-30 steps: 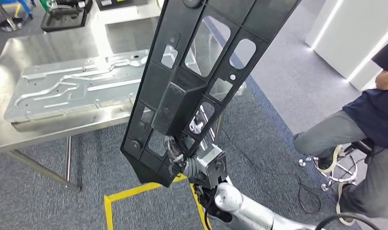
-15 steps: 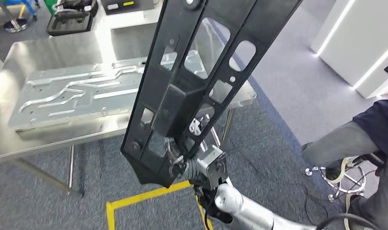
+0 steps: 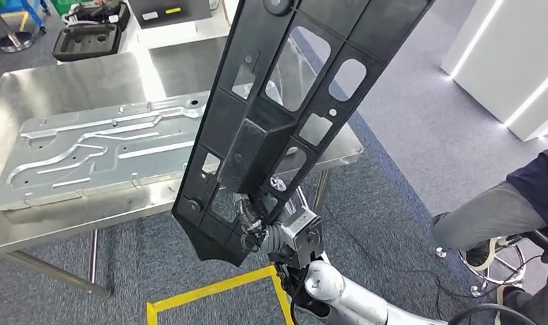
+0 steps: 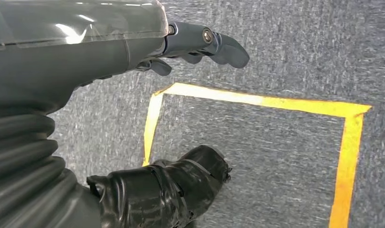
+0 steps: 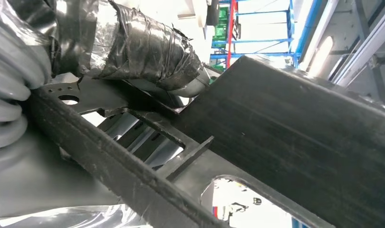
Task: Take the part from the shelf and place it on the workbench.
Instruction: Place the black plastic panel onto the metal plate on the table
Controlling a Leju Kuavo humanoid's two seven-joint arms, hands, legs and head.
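right hand (image 3: 247, 223) grips part (image 3: 285, 108) low, upright | left hand (image 4: 200, 45) empty, fingers loose | lower flat onto tabletop (image 3: 75, 81), clear of metal panel (image 3: 102, 149)

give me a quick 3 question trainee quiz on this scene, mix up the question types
1. True or false: the black part already lies flat on the workbench.
2. Which robot hand holds the black part? A) left B) right C) both
3. Fill in: the large thing lying on the workbench is a stamped ____ panel.

Key:
1. False. The right robot hand holds it up, tilted, in the air.
2. B. The left robot hand holds nothing, above carpet with yellow tape.
3. Metal.
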